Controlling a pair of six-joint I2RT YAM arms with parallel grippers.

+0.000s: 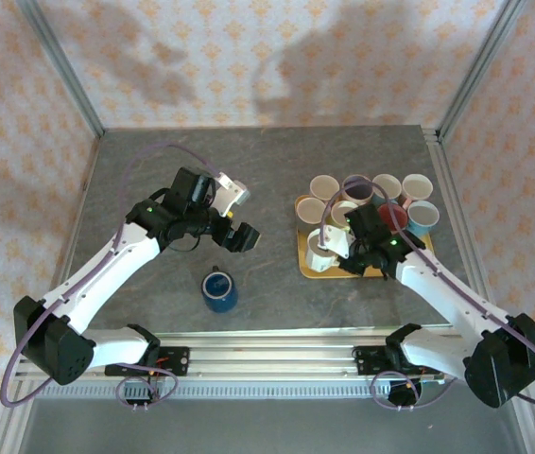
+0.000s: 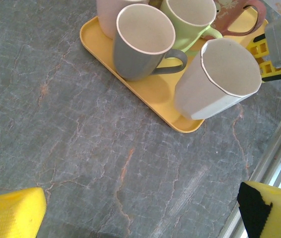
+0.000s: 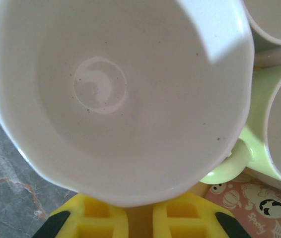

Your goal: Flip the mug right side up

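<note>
fingers, right wrist: right gripper (image 3: 140, 218) clenched on the handle of the white mug (image 3: 115, 89), mouth facing the lens; green mug (image 3: 257, 134) just beside.
mug, left wrist: tilted over the tray (image 2: 155, 94) corner, base low, not yet level; grey mug (image 2: 140, 44) close behind.
tool, left wrist: left gripper (image 2: 140, 215) spread wide, holding nothing.
step: bring the mug upright slowly and seat the base flat before letting go.
room, top: bare table (image 1: 277, 170) left of tray; blue mug (image 1: 218, 290) well apart; tray's far side crowded.

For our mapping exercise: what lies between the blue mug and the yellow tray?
Nothing: the top view shows bare tabletop between the blue mug and the yellow tray.
</note>
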